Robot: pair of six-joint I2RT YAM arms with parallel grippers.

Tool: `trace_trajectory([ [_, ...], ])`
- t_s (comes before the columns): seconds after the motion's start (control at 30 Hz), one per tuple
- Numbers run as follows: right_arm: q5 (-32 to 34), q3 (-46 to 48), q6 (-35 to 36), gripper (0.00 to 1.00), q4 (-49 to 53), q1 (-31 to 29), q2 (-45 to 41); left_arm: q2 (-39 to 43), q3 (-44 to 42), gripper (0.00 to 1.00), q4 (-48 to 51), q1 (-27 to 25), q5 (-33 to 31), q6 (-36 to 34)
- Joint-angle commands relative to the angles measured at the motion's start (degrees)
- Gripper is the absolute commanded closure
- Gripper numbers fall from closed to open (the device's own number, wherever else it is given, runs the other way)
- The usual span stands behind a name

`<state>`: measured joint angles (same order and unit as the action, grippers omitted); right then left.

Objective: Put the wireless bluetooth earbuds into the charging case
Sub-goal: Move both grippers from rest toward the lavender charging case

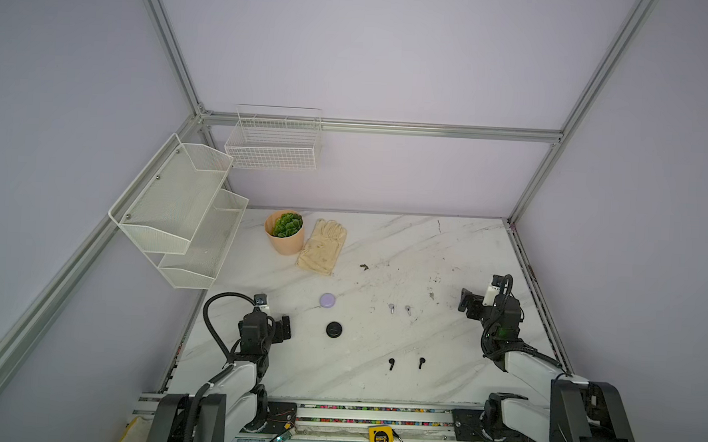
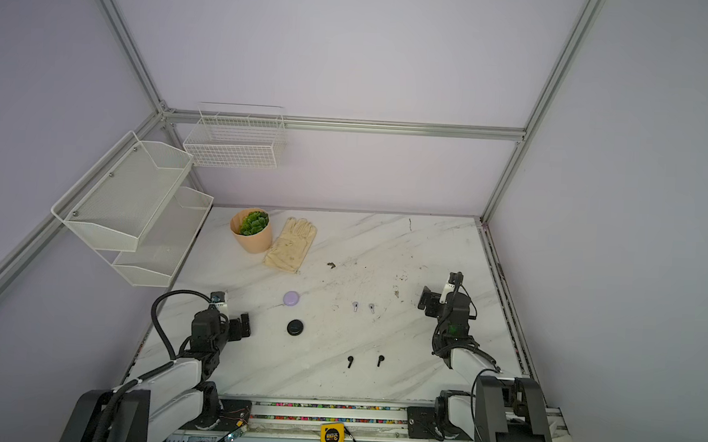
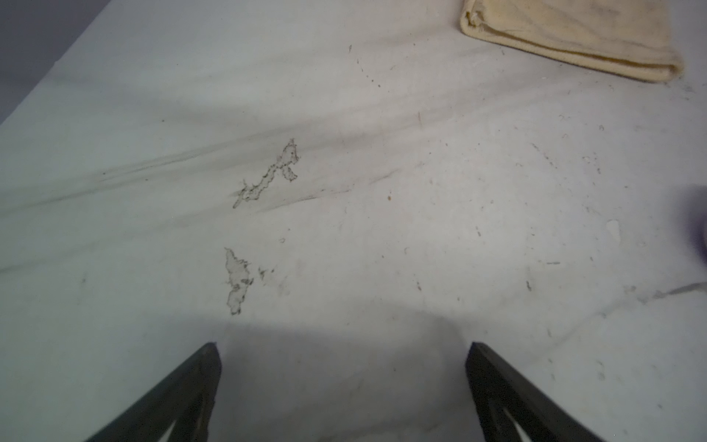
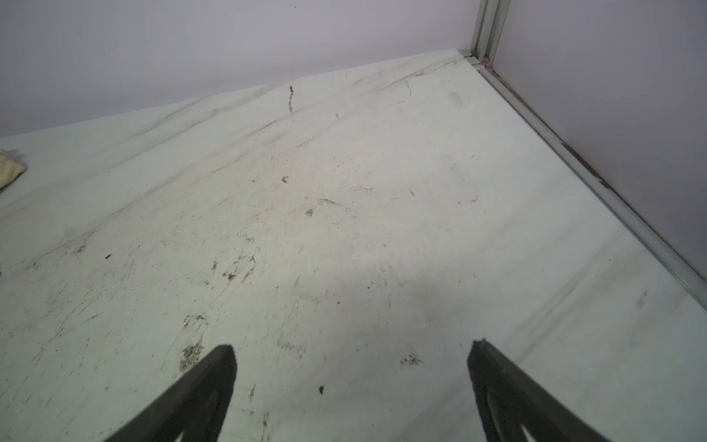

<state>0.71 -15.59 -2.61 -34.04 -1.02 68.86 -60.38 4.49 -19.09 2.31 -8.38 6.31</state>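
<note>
Above the table point(image 1: 384, 248), the left fingers point(image 3: 183, 394) and right fingers point(image 4: 199, 390) stand open, holding nothing. The lilac case point(image 1: 327, 300) and black case point(image 1: 334, 329) look shut, at 9 o'clock from the pale earbuds point(image 1: 392, 308) and black earbuds point(image 1: 391, 364). Such tiny buds could skid away if pinched crooked.

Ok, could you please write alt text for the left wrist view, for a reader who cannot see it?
The left pincer is open and empty, its two dark fingers spread wide above a scuffed, stained white marble table. Further ahead lies the cuff end of a cream glove, flat on the table.
</note>
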Motion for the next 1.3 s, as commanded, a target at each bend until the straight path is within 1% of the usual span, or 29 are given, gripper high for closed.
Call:
trace_trajectory([
  [0.0, 4.3, -11.8, 5.7, 0.03, -41.6, -3.2, 33.4, -29.5, 17.6, 0.0, -34.4, -2.7, -4.5, -4.9],
  [0.9, 4.5, -11.6, 5.8, 0.03, -41.7, -3.2, 33.3, -29.5, 17.3, 0.0, -34.7, -2.7, -4.8, -5.0],
  [0.97, 4.7, -11.5, 5.8, 0.03, -41.8, -3.2, 33.1, -29.3, 17.3, 0.0, -35.1, -2.7, -4.4, -5.5],
  [1.0, 5.8, -11.3, 5.6, 0.03, -42.5, -3.2, 32.8, -28.9, 17.6, 0.0, -34.3, -2.8, -4.1, -5.8],
  [1.07, 7.9, -12.4, 5.7, 0.02, -37.5, -4.0, 28.8, -26.9, 18.8, 0.0, -30.7, -3.0, -4.1, -6.0],
  [1.13, 9.6, -15.6, 5.4, 0.03, -28.4, -4.4, 24.6, -24.2, 20.7, 0.0, -24.5, -3.0, -3.7, -5.6],
  [1.17, 10.6, -16.8, 5.2, 0.03, -25.5, -4.6, 23.6, -23.1, 21.2, 0.0, -22.4, -3.0, -3.3, -5.3],
  [1.27, 11.9, -20.8, 4.3, 0.03, -18.2, -5.9, 22.5, -22.0, 20.3, 0.0, -23.1, -3.2, -1.7, -6.0],
])
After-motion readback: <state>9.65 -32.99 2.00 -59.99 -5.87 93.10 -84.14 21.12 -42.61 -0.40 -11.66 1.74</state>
